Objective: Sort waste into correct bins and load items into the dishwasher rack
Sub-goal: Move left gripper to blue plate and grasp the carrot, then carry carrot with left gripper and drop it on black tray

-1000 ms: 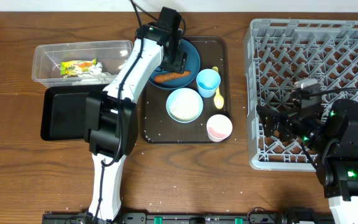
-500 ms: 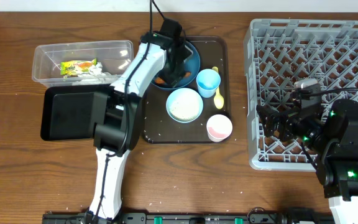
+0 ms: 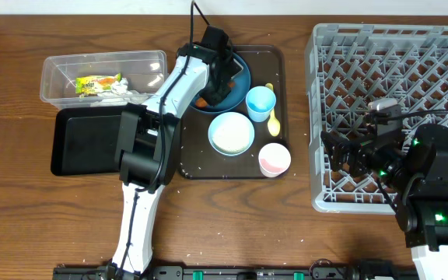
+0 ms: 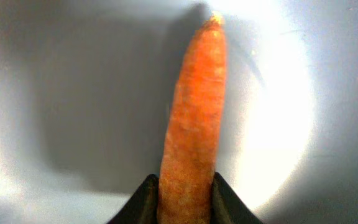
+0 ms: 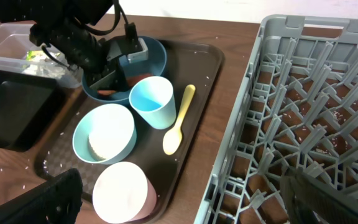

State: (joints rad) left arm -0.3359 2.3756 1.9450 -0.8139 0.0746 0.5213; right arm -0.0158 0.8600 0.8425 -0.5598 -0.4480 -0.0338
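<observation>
An orange-red carrot (image 4: pixel 191 118) lies on the dark blue plate (image 3: pixel 242 71). My left gripper (image 4: pixel 185 186) is shut on it, both jaws pressed against its sides. Overhead, that gripper (image 3: pixel 213 93) is down on the plate, and one end of the carrot (image 3: pixel 200 101) shows beside it. A light blue cup (image 3: pixel 260 103), a pale bowl (image 3: pixel 231 133), a pinkish-white cup (image 3: pixel 274 159) and a yellow spoon (image 3: pixel 272 115) sit on the brown serving tray (image 3: pixel 191 165). My right gripper (image 5: pixel 185 199) stands open and empty over the left edge of the grey rack (image 3: pixel 395 70).
A clear tub (image 3: pixel 99 56) at the back left holds a yellow-green wrapper (image 3: pixel 98 83) and crumpled white paper (image 3: pixel 127 92). A shallow black tray (image 3: pixel 80 144) lies just in front of it. Loose rice grains dot the serving tray and table.
My left gripper has dropped onto the plate and closed its jaws round the carrot. The right arm has stayed put.
</observation>
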